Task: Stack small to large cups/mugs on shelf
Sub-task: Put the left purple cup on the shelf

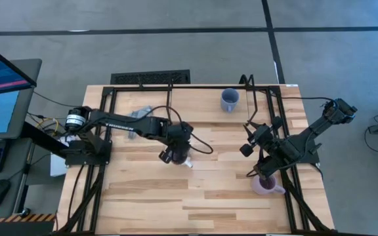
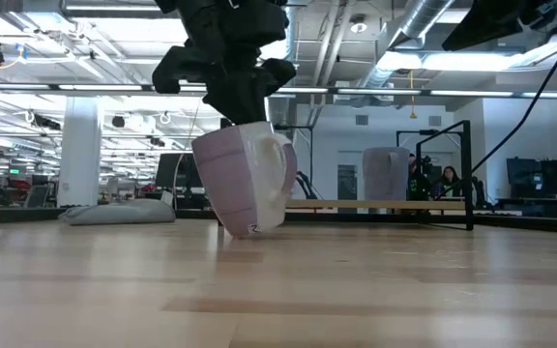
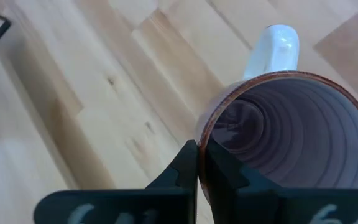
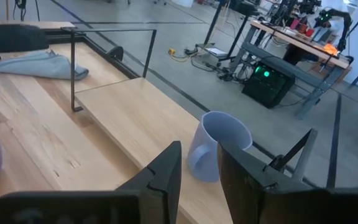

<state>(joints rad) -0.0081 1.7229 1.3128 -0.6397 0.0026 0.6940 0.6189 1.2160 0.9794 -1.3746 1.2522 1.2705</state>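
The left gripper [image 3: 197,163] has its jaws closed on the rim of the purple mug [image 2: 245,178], tilted at mid-tabletop [image 1: 149,196]. The right gripper's [image 4: 199,163] jaws stand apart, empty. Farther off, the blue-grey mug [image 1: 229,99] stands on the shelf [image 4: 135,115].

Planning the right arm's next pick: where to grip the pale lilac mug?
Probably take the pale lilac mug by its rim from straight above, opposite the handle: it stands upright, mouth open, handle sticking out sideways. The right gripper hangs open beside it.
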